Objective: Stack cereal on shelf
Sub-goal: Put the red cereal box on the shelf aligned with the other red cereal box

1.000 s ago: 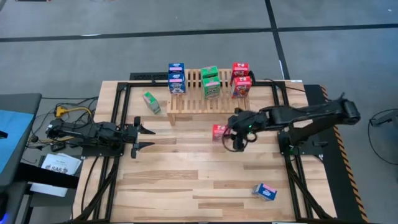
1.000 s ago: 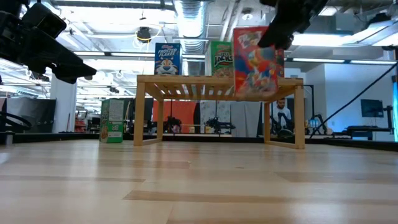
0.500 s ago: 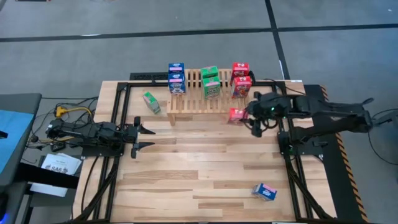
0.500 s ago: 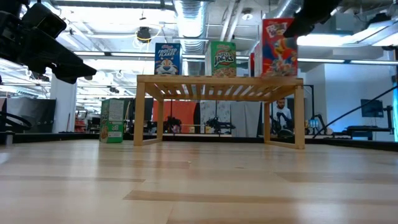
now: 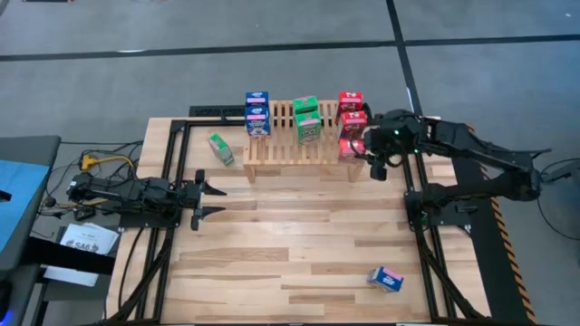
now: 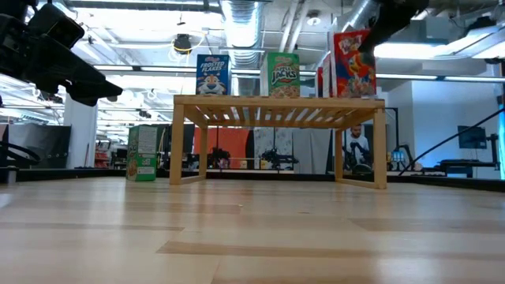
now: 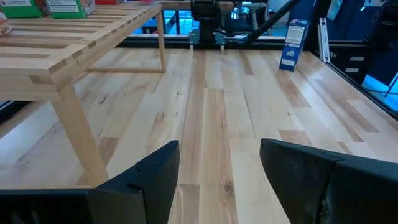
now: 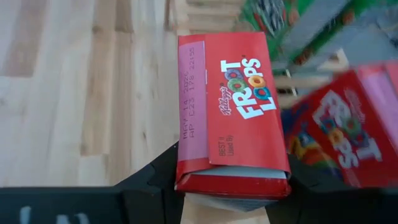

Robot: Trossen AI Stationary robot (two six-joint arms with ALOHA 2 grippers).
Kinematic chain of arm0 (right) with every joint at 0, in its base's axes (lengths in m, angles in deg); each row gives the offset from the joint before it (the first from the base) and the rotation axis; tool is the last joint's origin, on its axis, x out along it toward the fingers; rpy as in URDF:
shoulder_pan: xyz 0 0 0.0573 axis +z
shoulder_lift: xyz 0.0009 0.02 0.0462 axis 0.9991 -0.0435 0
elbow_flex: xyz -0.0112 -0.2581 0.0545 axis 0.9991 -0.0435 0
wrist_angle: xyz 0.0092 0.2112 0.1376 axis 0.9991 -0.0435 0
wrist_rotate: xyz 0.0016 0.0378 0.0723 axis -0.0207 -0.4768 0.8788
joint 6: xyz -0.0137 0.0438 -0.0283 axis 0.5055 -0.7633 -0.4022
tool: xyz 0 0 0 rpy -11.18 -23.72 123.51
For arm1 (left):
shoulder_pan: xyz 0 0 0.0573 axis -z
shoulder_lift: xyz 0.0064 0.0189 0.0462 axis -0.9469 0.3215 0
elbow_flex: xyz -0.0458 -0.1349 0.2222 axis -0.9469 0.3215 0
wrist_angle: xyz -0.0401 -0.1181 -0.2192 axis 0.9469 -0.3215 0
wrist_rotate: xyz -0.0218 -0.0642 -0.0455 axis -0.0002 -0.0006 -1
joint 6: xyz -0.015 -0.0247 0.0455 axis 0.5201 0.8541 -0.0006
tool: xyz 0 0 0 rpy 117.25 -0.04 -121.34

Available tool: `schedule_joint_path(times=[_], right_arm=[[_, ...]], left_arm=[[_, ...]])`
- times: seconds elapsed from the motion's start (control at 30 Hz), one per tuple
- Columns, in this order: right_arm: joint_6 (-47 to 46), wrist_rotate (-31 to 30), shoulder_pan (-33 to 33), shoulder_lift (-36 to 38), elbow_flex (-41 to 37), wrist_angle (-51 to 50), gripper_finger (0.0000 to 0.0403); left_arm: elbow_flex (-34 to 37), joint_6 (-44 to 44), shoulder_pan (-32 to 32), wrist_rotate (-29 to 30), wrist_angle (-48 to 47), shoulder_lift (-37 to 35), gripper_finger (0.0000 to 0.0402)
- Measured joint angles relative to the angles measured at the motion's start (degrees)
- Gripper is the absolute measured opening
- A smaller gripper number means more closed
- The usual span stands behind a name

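Note:
My right gripper is shut on a red Froot Loops box at the right near corner of the wooden rack. In the low view the box stands upright at the level of the rack's top; whether it touches the slats I cannot tell. On the rack stand two blue boxes, two green boxes and two red boxes. My left gripper waits open at the table's left side. My right gripper pinches the red box between its two fingers at the end of the box's top panel nearest the wrist, one finger on each broad face. It comes from the table's right, slanting down. The box is upright in the hold.
A green box stands on the table left of the rack. A blue box stands near the table's near right corner. Bare planks stretch between the rack and the near edge. Black frame rails run along both sides.
My right gripper has carried the red box from the middle of the table toward the far edge and to the right, rising to the rack's right near corner. The box has stayed about upright.

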Motion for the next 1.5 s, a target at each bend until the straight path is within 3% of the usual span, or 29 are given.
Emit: schedule_joint_path(times=[0.37,0.53,0.83,1.5], right_arm=[[2.4,7.2,-8.0,-1.7,0.1,0.5,0.0190],[2.6,7.3,-8.8,-1.7,0.1,0.2,0.0198],[3.0,7.1,-9.4,-1.8,0.0,-0.2,0.0249],[3.6,5.3,-9.9,-1.6,5.3,-4.5,0.0256]], left_arm=[[0.0,0.0,0.0,0.1,0.0,0.0,0.0214],[0.0,0.0,0.0,0.1,0.0,0.0,0.0214],[0.0,0.0,0.0,0.1,0.0,0.0,0.0214],[0.0,0.0,0.0,0.0,0.0,0.0,0.0214]])
